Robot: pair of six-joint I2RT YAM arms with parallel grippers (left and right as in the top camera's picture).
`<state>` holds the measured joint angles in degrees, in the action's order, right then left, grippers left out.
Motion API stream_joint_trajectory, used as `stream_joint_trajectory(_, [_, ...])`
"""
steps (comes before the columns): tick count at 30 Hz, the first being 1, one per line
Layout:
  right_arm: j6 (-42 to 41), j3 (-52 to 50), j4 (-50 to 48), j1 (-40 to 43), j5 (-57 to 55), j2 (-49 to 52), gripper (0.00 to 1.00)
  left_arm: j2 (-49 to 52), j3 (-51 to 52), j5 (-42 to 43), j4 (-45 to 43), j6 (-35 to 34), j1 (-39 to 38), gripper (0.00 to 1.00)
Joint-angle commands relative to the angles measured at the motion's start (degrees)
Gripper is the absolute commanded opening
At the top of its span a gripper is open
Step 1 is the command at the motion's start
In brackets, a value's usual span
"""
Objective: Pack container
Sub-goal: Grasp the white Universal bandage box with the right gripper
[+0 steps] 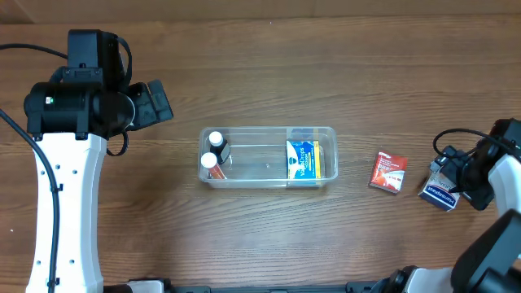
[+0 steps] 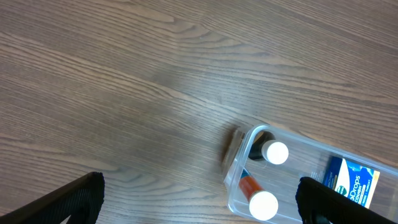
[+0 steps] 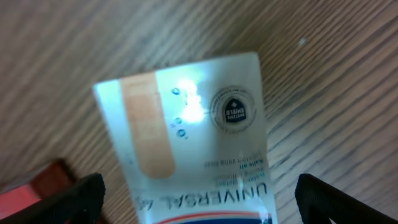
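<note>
The clear plastic container (image 1: 269, 156) lies mid-table and holds two white-capped bottles (image 1: 214, 150) at its left end and a blue and yellow box (image 1: 300, 159) at its right end. The left wrist view shows its left end (image 2: 239, 177) with both bottles (image 2: 273, 152). My left gripper (image 2: 199, 208) is open and empty, up and left of the container. My right gripper (image 3: 199, 199) is open, its fingers on either side of a white bandage box (image 3: 189, 143), which lies on the table at the far right (image 1: 440, 194).
A small red box (image 1: 388, 172) lies flat between the container and the bandage box. Its corner shows in the right wrist view (image 3: 31, 190). The left arm's white base stands at the table's left side (image 1: 69, 203).
</note>
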<state>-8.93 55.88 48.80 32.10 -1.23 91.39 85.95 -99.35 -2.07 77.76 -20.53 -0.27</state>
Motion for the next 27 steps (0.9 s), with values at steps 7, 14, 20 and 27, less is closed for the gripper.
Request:
stream_joint_trajectory(7, [0.2,-0.4,-1.5,-0.2,2.0,8.1,0.96,0.3,0.3,0.7,-0.1,1.3,0.3,1.00])
stream_joint_trajectory(14, [0.0,0.4,-1.8,-0.2,3.1,8.1,0.72,0.3,0.3,0.6,0.0,1.3,0.3,1.00])
stream_joint_trajectory(20, [-1.0,6.9,3.3,-0.4,5.4,7.5,0.72,0.3,0.3,0.6,0.0,1.3,0.3,1.00])
stream_joint_trajectory(27, [-1.3,25.0,17.6,-7.6,7.4,1.4,0.76,0.3,0.3,0.6,0.0,1.3,0.3,1.00])
